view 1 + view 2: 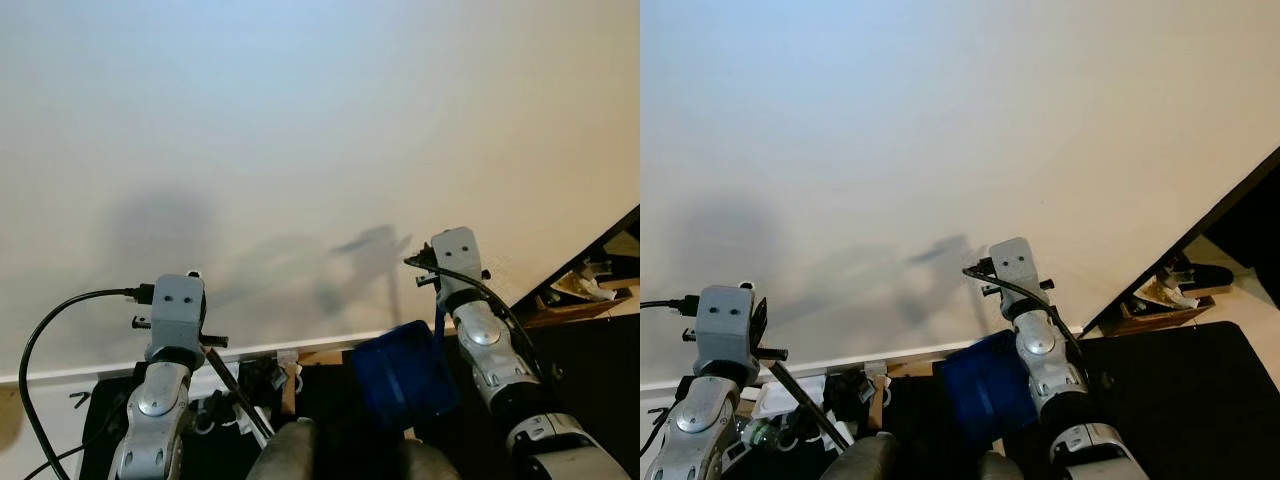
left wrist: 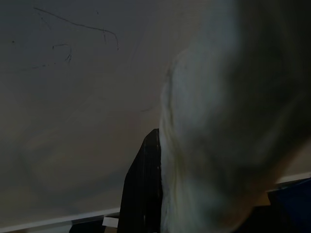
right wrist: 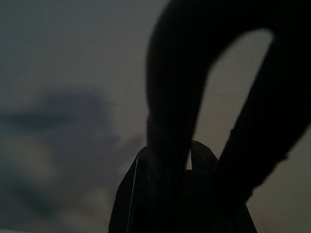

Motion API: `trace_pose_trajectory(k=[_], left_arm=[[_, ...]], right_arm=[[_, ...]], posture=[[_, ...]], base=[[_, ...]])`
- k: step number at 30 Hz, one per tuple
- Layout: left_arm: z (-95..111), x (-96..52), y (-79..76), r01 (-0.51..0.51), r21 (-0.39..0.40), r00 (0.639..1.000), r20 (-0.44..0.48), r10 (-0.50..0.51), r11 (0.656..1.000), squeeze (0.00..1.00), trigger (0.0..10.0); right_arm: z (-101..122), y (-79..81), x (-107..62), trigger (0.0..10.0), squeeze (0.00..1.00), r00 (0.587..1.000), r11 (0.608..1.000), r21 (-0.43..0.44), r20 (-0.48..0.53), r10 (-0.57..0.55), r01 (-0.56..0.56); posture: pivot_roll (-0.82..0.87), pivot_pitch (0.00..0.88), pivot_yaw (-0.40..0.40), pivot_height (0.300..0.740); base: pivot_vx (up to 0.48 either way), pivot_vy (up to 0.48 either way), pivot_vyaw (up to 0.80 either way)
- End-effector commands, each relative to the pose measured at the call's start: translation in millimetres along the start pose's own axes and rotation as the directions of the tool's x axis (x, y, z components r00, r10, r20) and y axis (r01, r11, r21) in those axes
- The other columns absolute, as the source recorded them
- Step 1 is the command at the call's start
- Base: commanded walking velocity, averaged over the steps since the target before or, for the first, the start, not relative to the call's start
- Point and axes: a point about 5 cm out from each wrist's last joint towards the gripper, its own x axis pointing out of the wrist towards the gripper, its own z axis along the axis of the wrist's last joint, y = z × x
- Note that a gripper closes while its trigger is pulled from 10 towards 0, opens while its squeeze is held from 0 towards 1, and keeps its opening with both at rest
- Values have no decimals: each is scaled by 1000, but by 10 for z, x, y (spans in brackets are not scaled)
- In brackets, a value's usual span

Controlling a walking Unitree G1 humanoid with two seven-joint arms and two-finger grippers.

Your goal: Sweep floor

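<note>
Wall: a plain off-white wall faces the robot at close range, with a white baseboard at its foot.
Left arm: raised before the wall, wrist block upward, a thin dark rod slanting down from it — possibly a broom handle, though no brush head can be made out.
Left gripper: one black finger beside a blurred pale mass; I cannot tell how the fingers stand.
Right arm: raised too, wrist block near the wall.
Blue dustpan: hangs just beside the right forearm.
Right gripper: dark fingers clamped on a looped black handle.
Floor clutter: small items lie below the baseboard.
</note>
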Motion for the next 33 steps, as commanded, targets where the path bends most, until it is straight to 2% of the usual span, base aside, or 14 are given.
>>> trace_pose_trajectory(k=[1,18,28,33], left_arm=[[-5,-6,19,10,2,1000,-7,-10,1000,0,10000],[2,-39,80,2,18,1000,-8,-2,1000,0,10000],[9,-38,77,10,22,1000,-9,-10,1000,0,10000],[12,-35,83,9,26,1000,-10,-9,1000,0,10000]], right_arm=[[59,1,31,10000,0,999,999,23,29,-24,23],[142,206,107,10000,0,998,1000,26,55,11,-12],[139,307,94,10000,0,998,997,69,62,29,-33],[110,353,94,10000,0,999,999,37,42,18,-20]], posture=[[238,116,-13,740],[271,117,-2,740],[277,118,5,740],[284,114,5,740]], base=[[0,0,0],[0,0,0],[0,0,0],[0,0,0]])
